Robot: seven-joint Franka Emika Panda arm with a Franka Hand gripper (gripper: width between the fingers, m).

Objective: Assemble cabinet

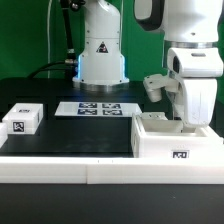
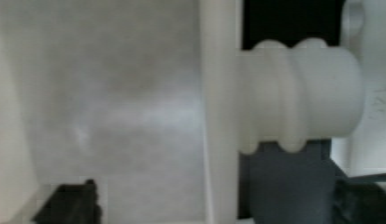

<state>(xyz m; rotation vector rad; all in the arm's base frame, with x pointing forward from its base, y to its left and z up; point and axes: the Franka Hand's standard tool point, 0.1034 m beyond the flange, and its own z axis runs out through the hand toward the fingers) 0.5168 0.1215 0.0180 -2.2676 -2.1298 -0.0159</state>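
To the exterior view's right of the marker board (image 1: 100,108), and nearer the camera than it, stands the cabinet (image 1: 178,143), a white open-topped box with one tag showing on its near face; my gripper (image 1: 190,120) hangs straight down into its top, well apart from the board. In the wrist view a broad white wall (image 2: 101,100) fills most of the picture, with a ribbed white peg (image 2: 288,95) just beside it; one dark fingertip (image 2: 73,200) shows at the picture's edge, and a dark shape beyond the peg may be the other. My fingers are opening, not clamped on that wall.

Judgement: the step in hand is work at the box itself, taking or seating a part at its rim; the next move calls for opening fully before the empty gripper lifts clear, and a straight rise, since white surfaces crowd the fingers.

Count: one cabinet; one small white block (image 1: 22,120), to the exterior view's left of the board and well apart from it; one marker board; two arms; one gripper.
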